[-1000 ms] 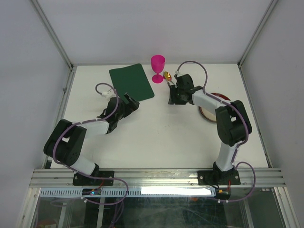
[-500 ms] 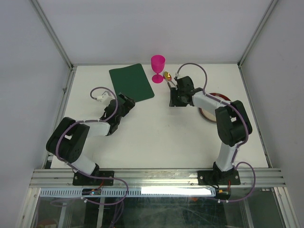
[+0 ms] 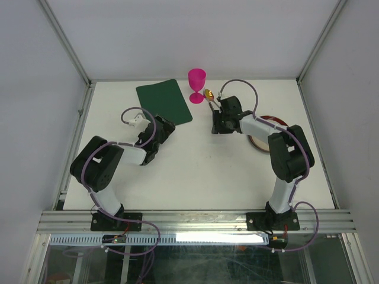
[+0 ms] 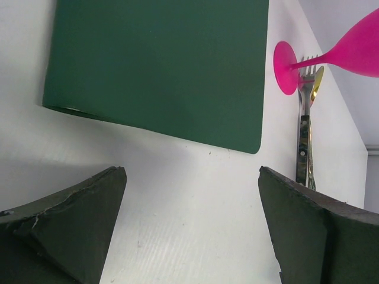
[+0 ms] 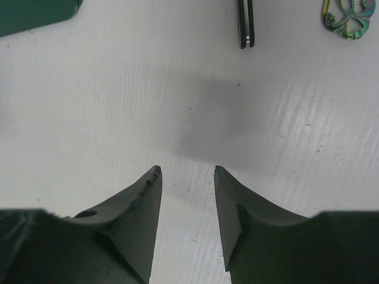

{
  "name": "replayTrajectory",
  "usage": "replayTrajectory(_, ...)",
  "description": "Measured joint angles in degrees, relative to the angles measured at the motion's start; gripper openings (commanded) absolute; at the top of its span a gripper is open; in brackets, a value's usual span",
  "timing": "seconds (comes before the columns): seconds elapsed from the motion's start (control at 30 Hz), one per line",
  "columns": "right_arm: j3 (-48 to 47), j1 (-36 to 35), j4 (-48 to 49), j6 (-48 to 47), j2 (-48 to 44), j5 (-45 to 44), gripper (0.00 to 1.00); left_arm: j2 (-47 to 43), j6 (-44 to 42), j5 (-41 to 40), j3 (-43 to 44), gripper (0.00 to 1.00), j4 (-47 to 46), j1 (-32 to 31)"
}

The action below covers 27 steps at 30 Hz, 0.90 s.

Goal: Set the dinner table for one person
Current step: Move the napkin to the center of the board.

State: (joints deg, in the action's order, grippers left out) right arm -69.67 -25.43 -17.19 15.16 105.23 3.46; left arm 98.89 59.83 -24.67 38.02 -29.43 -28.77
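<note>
Two white-and-black robot arms with purple cables. The left arm folds sharply at the elbow and points forward and inward, and its black left gripper has its jaws spread wide, holding nothing. The right arm extends forward and leftward, and its black right gripper is narrowly parted and empty.

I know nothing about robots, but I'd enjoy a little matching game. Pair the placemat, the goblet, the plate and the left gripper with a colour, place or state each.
Things:
1. placemat
2. goblet
3. plate
4. left gripper

Descriptions:
A. partly hidden under the right arm
B. jaws wide apart, nothing between them
C. bright pink, standing upright
D. dark green, lying flat

Pairs: 1-D, 2-C, 3-A, 4-B
</note>
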Motion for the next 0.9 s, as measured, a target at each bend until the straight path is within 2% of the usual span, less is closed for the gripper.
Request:
replayTrajectory(0.57,0.61,1.25,0.66,-2.19,0.04,0.26,0.42,3.3,5.46,-9.29,2.1,0.99,-1.73,-1.66)
replayTrajectory(0.9,0.61,1.73,0.66,-2.32,0.11,0.5,0.41,5.46,5.68,-10.49,2.95,0.99,-4.94,-1.66)
